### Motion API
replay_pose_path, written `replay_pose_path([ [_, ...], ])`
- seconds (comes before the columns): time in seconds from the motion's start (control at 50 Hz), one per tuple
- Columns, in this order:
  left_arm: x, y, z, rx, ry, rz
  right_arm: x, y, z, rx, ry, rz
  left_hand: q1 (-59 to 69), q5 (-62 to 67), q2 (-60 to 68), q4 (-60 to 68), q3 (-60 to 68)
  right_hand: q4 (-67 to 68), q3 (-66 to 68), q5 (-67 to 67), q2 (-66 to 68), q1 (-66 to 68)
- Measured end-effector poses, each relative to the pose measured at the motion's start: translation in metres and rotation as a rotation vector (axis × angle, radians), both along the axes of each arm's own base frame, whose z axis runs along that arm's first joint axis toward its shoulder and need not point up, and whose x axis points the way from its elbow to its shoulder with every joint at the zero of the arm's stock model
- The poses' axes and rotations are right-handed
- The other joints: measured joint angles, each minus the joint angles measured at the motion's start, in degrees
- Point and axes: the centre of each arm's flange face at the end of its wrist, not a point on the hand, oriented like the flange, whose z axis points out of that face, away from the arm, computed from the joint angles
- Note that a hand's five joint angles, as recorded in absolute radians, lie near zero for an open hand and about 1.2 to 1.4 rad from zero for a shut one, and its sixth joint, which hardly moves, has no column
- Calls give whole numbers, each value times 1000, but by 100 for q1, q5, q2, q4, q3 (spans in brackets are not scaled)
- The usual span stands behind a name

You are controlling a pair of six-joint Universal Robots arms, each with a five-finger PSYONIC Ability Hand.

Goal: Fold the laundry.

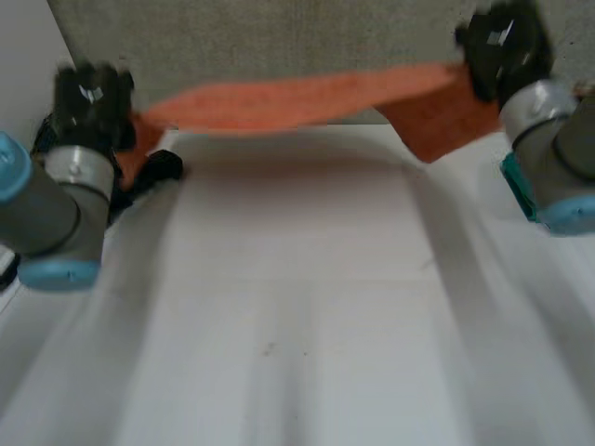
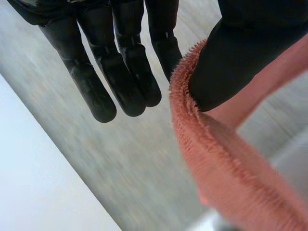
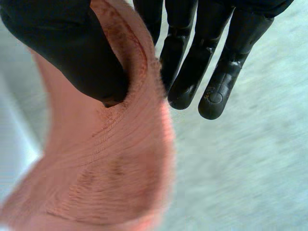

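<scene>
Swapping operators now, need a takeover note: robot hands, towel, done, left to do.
The left robot hand pinches the orange towel near one end, between thumb and straight fingers.
The right robot hand pinches it near the other end likewise.
Towel hangs stretched between them, off the white table, above its far edge.
Done: lifted and spread. Left: lay it flat, fold; no fold visible yet.

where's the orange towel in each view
head view: orange towel stretched between left hand and right hand, above the table's far edge
left wrist view: orange towel pinched by left hand, trailing away
right wrist view: orange towel pinched by right hand, trailing away
shared landmark: grey surface behind it
</scene>
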Motion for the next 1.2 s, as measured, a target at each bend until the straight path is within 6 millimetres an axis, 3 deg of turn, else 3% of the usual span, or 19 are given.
replay_pose_path([
  [0.02, 0, 0, 0, 0, 0, 0, 0, 0, 0, 0, 0, 0, 0, 0, 0, 0, 0, 0, 0, 0, 0, 0],
  [0.04, 1, 4, -17, 49, -15, 0, 0, 0, -8, 20, 8, 4, 0, 0, 0, 0, 0, 0, 0, 0, 0, 0],
  [0.06, 2, 7, -33, 96, -29, -1, 0, 4, -43, 114, 49, 25, 0, 0, 0, 0, 0, 0, 0, 0, 0, 0],
  [0.08, 2, 10, -44, 127, -39, -2, 0, 7, -59, 156, 66, 36, 0, 0, 0, 0, 0, 0, 0, 0, 0, 0],
  [0.1, 2, 11, -48, 140, -43, -3, 0, 7, -63, 166, 71, 39, 0, 0, 0, 0, 0, 0, 0, 0, 0, 0],
  [0.18, 2, 29, -87, 265, -100, -12, -10, 20, -110, 307, 134, 61, 0, 0, 0, 0, 0, 0, 0, 0, 0, 0],
  [0.26, 6, 52, -102, 354, -195, -14, -26, 43, -139, 446, 210, 65, 0, 0, 0, 0, 0, 0, 0, 0, 0, 0],
  [0.3, 7, 56, -102, 366, -214, -13, -29, 47, -140, 462, 221, 64, 0, 0, 0, 0, 0, 0, 0, 0, 0, 0],
  [0.42, 26, 111, -83, 509, -459, -19, -69, 101, -112, 686, 378, 16, 0, 0, 0, 0, 0, 0, 0, 0, 0, 0],
  [0.52, 40, 150, -69, 629, -586, -43, -94, 132, -90, 847, 466, -2, 0, 0, 0, 0, 0, 0, 0, 0, 0, 0],
  [0.6, 45, 166, -61, 682, -633, -58, -102, 140, -81, 888, 510, -5, 0, 0, 0, 0, 0, 0, 0, 0, 0, 0],
  [0.68, 43, 160, -57, 665, -634, -55, -103, 127, -83, 859, 507, -20, 0, 0, 0, 0, 0, 1, 0, 0, 0, 0],
  [0.78, 34, 131, -67, 603, -615, -42, -97, 101, -100, 818, 472, -50, 0, 0, 0, 0, 0, 1, 0, 0, 0, 0],
  [0.88, 27, 108, -83, 561, -598, -37, -90, 93, -113, 810, 462, -75, -120, -89, -202, -164, -156, 1, 0, 0, 0, 0],
  [0.96, 25, 104, -89, 557, -593, -37, -88, 92, -118, 808, 463, -94, -1519, -1262, -1643, -1581, -1529, 1, 0, 0, 0, 0],
  [0.98, 25, 103, -91, 559, -592, -36, -88, 93, -119, 805, 464, -101, -2280, -2064, -2384, -2382, -2310, 1, 0, 0, 0, 0],
  [1.2, 32, 110, -90, 579, -590, -19, -89, 95, -126, 784, 463, -116, -2324, -2357, -2633, -2662, -2559, 1, 0, 0, 0, 0],
])
